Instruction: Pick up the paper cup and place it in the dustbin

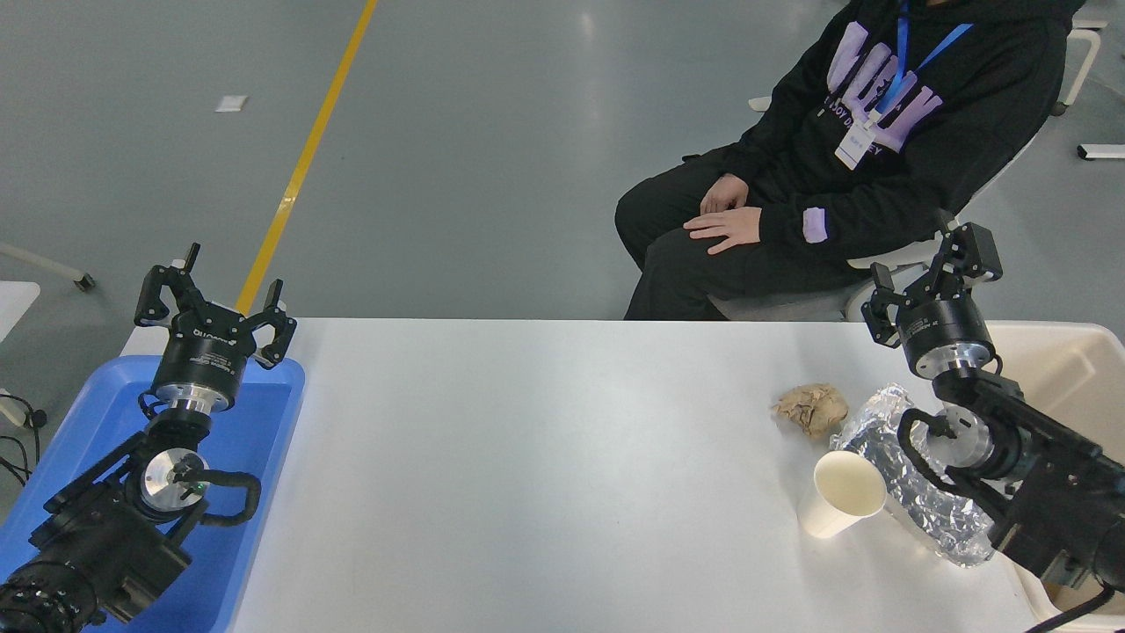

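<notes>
The cream-white paper cup (839,505) stands upright on the white table (545,457) at the right, mouth up. The beige dustbin (1063,378) sits at the table's far right edge, partly hidden by my right arm. My right gripper (933,272) is open and empty, raised above the table's far edge, well beyond and to the right of the cup, next to the bin's far-left corner. My left gripper (215,297) is open and parked at the lower left over the blue tray.
A crumpled brown paper ball (812,408) lies just beyond the cup. A crinkled silver foil bag (914,479) lies right of the cup, under my right arm. A shallow blue tray (255,422) sits at the left. A seated person (844,158) is beyond the far edge.
</notes>
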Tool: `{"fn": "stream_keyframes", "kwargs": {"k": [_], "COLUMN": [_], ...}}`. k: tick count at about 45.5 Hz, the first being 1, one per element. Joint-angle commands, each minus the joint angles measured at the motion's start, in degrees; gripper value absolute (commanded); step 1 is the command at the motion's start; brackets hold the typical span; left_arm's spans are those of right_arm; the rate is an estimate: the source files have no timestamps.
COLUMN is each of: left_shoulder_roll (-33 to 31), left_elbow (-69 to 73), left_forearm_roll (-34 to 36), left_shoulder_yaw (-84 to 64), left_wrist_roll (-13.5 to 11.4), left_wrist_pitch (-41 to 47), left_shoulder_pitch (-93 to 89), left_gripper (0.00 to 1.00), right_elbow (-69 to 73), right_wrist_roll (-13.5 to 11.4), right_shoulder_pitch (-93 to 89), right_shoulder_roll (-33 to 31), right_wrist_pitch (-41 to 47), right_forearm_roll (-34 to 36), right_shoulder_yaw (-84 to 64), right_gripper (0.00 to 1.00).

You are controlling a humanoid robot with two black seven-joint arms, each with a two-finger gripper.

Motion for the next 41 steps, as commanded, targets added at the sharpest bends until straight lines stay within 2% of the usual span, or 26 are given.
{"fn": "stream_keyframes", "kwargs": {"k": [1, 7, 13, 19, 20, 22, 24, 27, 32, 34, 36, 38, 41], "left_shoulder_roll": [-0.01, -0.01, -0.01, -0.01, -0.01, -0.01, -0.01, -0.01, -0.01, -0.01, -0.01, -0.01, -0.01], "left_elbow": [0.03, -0.06, -0.06, 0.03, -0.06, -0.06, 0.03, -0.06, 0.03, -0.06, -0.06, -0.06, 0.03], "left_forearm_roll": [0.0, 0.0, 0.0, 0.0, 0.0, 0.0, 0.0, 0.0, 0.0, 0.0, 0.0, 0.0, 0.0], "left_shoulder_yaw": [0.0, 0.0, 0.0, 0.0, 0.0, 0.0, 0.0, 0.0, 0.0, 0.0, 0.0, 0.0, 0.0], "left_wrist_roll": [0.0, 0.0, 0.0, 0.0, 0.0, 0.0, 0.0, 0.0, 0.0, 0.0, 0.0, 0.0, 0.0], "left_wrist_pitch": [0.01, -0.08, -0.08, -0.17, -0.17, -0.17, -0.17, -0.17, -0.17, -0.17, -0.08, -0.17, -0.17], "left_shoulder_pitch": [0.01, 0.01, 0.01, 0.01, 0.01, 0.01, 0.01, 0.01, 0.01, 0.01, 0.01, 0.01, 0.01], "left_gripper": [0.99, 0.99, 0.99, 0.99, 0.99, 0.99, 0.99, 0.99, 0.99, 0.99, 0.99, 0.99, 0.99], "right_elbow": [3.11, 8.72, 14.36, 16.38, 16.47, 16.65, 16.74, 16.83, 18.66, 20.51, 22.27, 23.76, 26.22], "right_wrist_roll": [0.32, 0.23, 0.23, 0.14, 0.14, 0.06, -0.3, -0.56, -1.35, -2.49, -4.68, -7.75, -13.72], "right_shoulder_pitch": [20.5, 34.2, 44.58, 59.08, 62.85, 65.77, 67.97, 70.78, 75.62, 76.94, 78.61, 81.06, 83.44], "right_shoulder_roll": [-7.8, -7.71, -6.31, -3.06, -1.14, 0.45, 1.77, 3.27, 6.34, 7.49, 8.46, 9.42, 11.18], "right_wrist_pitch": [0.12, 1.7, 6.52, 19.87, 25.64, 31.47, 37.71, 44.59, 44.59, 44.59, 44.59, 44.59, 44.59], "right_forearm_roll": [1.94, 2.03, 1.76, 1.5, 1.24, 0.8, -1.12, -8.14, -18.88, -20.64, -21.18, -21.18, -20.92], "right_shoulder_yaw": [-38.25, -61.8, -76.15, -90.92, -93.98, -96.38, -98.14, -98.76, -96.92, -95.95, -94.9, -94.11, -92.53], "right_gripper": [1.0, 1.0, 1.0, 1.0, 1.0, 1.0, 1.0, 1.0, 1.0, 1.0, 1.0, 1.0, 1.0]}}
